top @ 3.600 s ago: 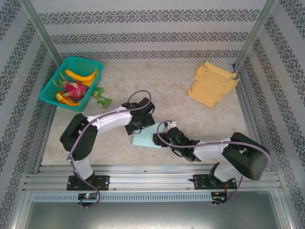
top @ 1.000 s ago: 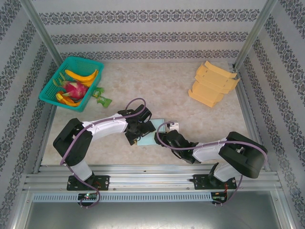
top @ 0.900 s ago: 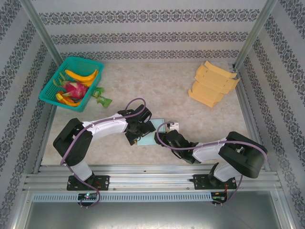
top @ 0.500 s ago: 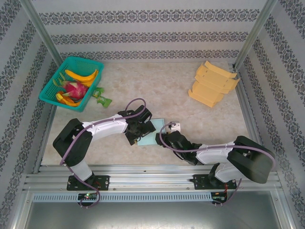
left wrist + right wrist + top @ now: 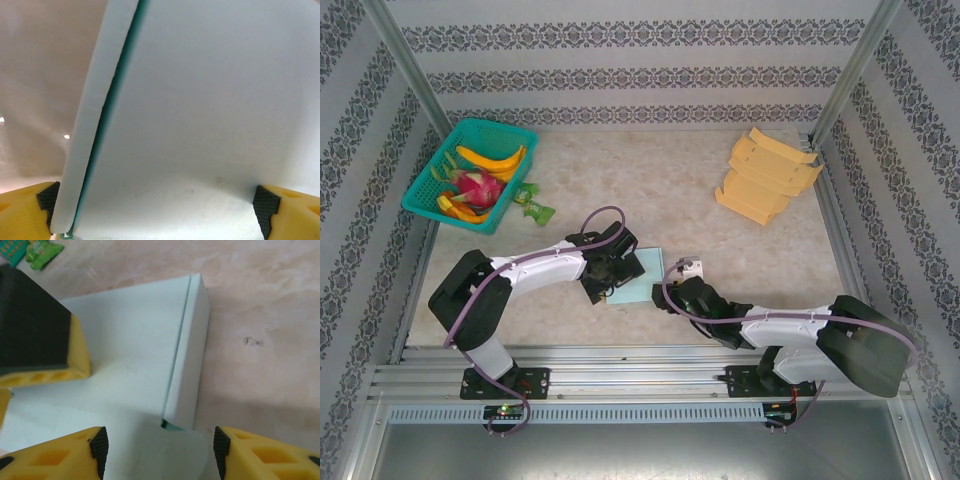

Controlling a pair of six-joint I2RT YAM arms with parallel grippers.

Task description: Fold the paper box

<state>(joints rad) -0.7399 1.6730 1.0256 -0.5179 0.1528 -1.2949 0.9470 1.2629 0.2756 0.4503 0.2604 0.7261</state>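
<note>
The left gripper (image 5: 156,212) stands wide open, the pale paper box (image 5: 200,100) spanning the gap just ahead of its fingertips. The right gripper (image 5: 156,442) is open too, the box's folded edge straight ahead of it.

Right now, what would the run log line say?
paper box: partly folded | left gripper: open, over box | right gripper: open, at box end

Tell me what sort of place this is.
Likely a robot lab test cell: tabletop enclosed by patterned walls and aluminium posts, with staged props, a green basket of fruit and stacked yellow paper boxes.
</note>
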